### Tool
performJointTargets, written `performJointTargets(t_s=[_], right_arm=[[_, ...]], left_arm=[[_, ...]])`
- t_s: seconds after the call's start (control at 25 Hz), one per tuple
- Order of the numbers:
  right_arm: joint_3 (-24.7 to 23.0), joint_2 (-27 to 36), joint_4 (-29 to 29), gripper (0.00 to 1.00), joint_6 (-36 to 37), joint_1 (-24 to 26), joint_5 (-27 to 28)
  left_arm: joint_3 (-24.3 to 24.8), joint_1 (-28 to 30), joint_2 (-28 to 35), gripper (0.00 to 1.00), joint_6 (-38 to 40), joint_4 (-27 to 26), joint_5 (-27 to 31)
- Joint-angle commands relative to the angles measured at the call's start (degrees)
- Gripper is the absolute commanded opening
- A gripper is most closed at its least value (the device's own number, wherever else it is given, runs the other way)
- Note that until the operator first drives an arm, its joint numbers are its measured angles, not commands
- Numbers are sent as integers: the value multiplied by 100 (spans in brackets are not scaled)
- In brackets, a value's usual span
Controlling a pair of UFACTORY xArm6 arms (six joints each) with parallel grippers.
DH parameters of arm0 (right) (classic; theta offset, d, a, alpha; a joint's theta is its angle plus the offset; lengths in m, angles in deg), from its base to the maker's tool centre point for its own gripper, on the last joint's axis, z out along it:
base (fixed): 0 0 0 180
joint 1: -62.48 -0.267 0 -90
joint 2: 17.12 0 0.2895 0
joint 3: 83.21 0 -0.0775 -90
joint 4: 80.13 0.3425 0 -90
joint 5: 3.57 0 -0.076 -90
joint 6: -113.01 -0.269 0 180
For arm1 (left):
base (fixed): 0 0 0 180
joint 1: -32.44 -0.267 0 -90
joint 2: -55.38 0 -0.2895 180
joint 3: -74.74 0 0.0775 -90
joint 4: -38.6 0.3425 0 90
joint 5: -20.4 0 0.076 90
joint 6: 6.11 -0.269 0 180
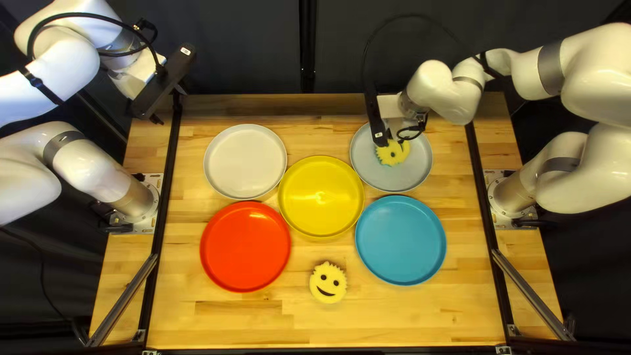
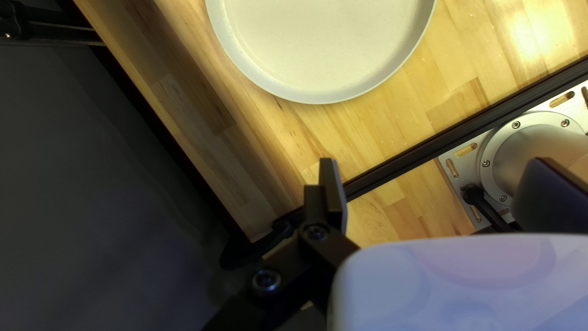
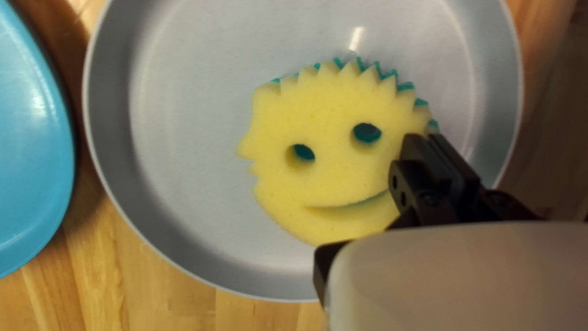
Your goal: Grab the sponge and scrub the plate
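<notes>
Over the grey plate [image 1: 417, 164] at the back right, my right gripper [image 1: 377, 125] hangs low above a yellow face-shaped sponge [image 1: 394, 155] with a teal underside. In the right wrist view the right gripper [image 3: 433, 160] has its two fingers close together, pinching the edge of the sponge [image 3: 334, 175]; most of the sponge lies over the grey plate [image 3: 184, 184]. A second smiling sponge [image 1: 328, 283] rests near the front. My left gripper [image 1: 169, 104] is raised at the back left; in the left wrist view the left gripper [image 2: 438, 190] stands wide with nothing between its fingers.
A white plate [image 1: 245, 162] is at the back left, a red plate [image 1: 245, 246] in front of it. The yellow plate [image 1: 321, 196] is central, the blue plate [image 1: 400, 240] front right. Black rails [image 1: 165, 190] run along both sides.
</notes>
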State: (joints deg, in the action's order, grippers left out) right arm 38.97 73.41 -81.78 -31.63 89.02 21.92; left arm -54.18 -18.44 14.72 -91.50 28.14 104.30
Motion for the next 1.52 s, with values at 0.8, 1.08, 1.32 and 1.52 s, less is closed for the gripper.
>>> performJointTargets(t_s=[0.8,1.08,1.32,1.52], right_arm=[[541,-459,937,0,1790,741,-64],[177,-143,797,0,1534,597,-94],[-162,163,634,0,1308,463,-135],[-532,475,463,0,1036,256,-210]], left_arm=[[0,0,0,100,0,0,0],[0,0,0,100,0,0,0],[0,0,0,100,0,0,0],[0,0,0,100,0,0,0]])
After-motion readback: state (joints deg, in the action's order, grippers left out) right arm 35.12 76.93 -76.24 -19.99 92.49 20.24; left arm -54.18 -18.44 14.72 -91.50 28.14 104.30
